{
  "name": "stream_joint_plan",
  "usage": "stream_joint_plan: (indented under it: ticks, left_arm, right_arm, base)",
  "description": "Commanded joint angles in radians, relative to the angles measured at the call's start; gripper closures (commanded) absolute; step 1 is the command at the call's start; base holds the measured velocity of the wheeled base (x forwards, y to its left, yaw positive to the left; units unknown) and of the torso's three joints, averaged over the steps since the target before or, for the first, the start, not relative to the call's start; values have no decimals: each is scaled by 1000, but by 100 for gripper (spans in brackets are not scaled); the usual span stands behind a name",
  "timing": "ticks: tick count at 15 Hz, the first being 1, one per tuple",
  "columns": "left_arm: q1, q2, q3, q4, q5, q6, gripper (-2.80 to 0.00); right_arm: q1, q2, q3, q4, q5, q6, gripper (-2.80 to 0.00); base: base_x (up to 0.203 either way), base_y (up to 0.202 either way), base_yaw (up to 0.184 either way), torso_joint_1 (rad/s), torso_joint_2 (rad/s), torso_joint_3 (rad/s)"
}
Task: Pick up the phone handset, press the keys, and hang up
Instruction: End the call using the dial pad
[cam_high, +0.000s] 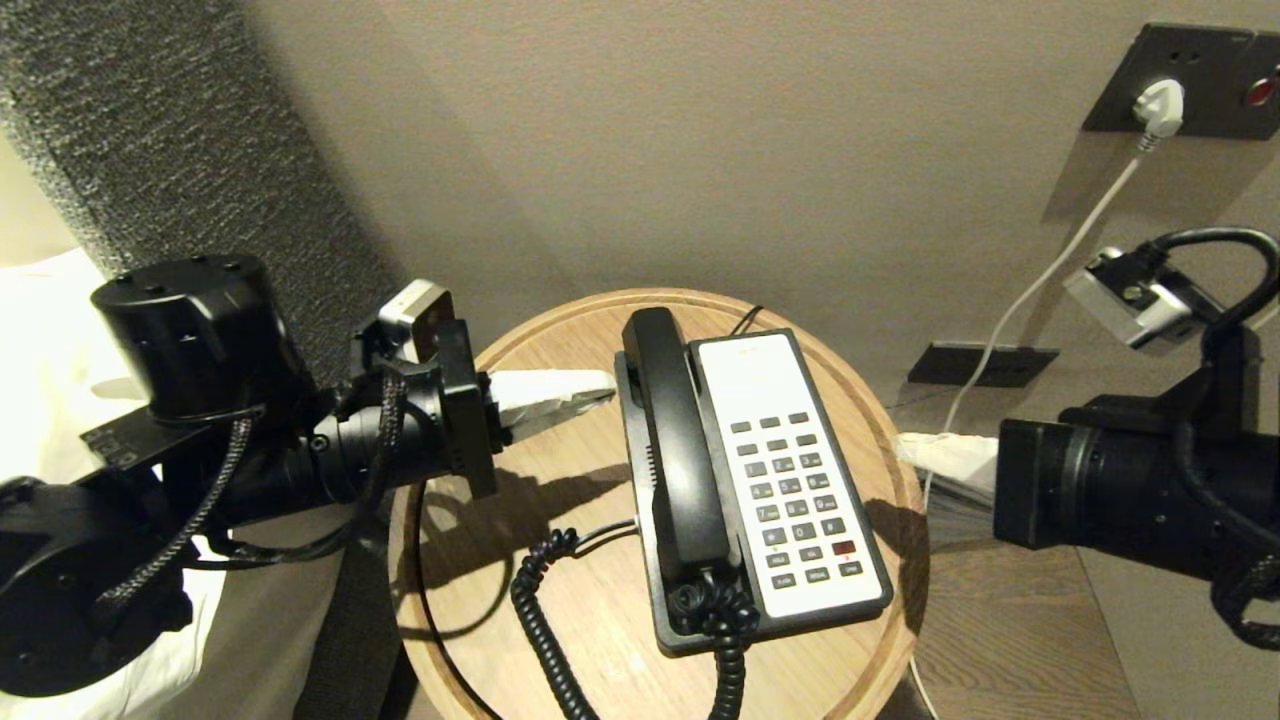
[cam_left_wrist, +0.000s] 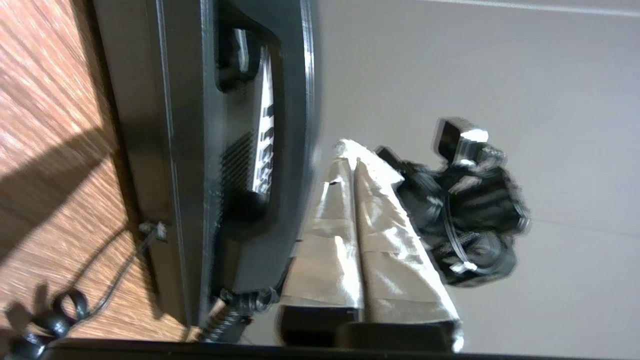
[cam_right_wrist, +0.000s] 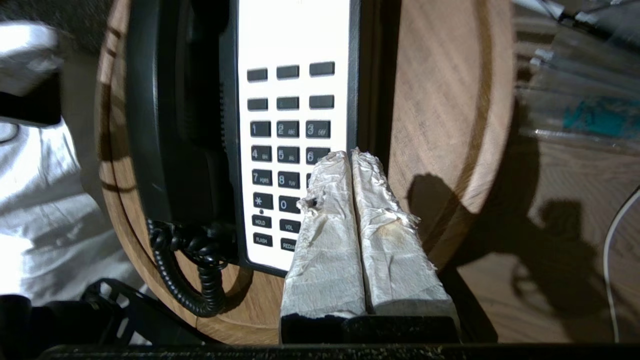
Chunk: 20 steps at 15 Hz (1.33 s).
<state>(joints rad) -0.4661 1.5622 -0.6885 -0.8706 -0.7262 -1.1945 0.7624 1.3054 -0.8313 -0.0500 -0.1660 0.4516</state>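
Note:
The black phone handset (cam_high: 675, 450) lies in its cradle on the left side of the phone base, on a round wooden table (cam_high: 450, 620). Its coiled cord (cam_high: 545, 620) loops off the front. The keys (cam_high: 795, 495), dark grey with one red key (cam_high: 843, 548), sit in the white faceplate. My left gripper (cam_high: 605, 385) is shut and empty, its white-wrapped fingers pointing at the handset's upper end from the left; the left wrist view shows the gripper (cam_left_wrist: 348, 150) beside the handset (cam_left_wrist: 292, 125), apart from it. My right gripper (cam_right_wrist: 350, 155) is shut and empty, hovering by the keys (cam_right_wrist: 280, 145) at the phone's right edge.
A grey padded headboard (cam_high: 150, 150) and white bedding (cam_high: 40, 320) lie to the left. On the wall at the right, a white plug (cam_high: 1160, 105) sits in a dark socket plate, its cable hanging down beside the table. Wooden floor shows at the right.

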Motion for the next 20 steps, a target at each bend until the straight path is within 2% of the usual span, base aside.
stream_joint_plan:
  ticks: [1, 4, 9, 20]
  left_arm:
    - [7, -31, 10, -4, -4, -8, 0]
    - [9, -34, 9, 10, -4, -8, 0]
    - [9, -30, 6, 16, -4, -8, 0]
    - [9, -19, 0, 15, -4, -8, 0]
  right_arm:
    - [18, 50, 1, -1, -3, 1, 0]
    - [31, 43, 8, 15, -3, 1, 0]
    - [101, 13, 70, 28, -4, 8, 0]
    - [115, 25, 91, 24, -3, 7, 0]
  base:
    - [0, 0, 0, 0, 0, 0]
    - [0, 0, 0, 0, 0, 0]
    - [0, 0, 0, 0, 0, 0]
    - [0, 0, 0, 0, 0, 0]
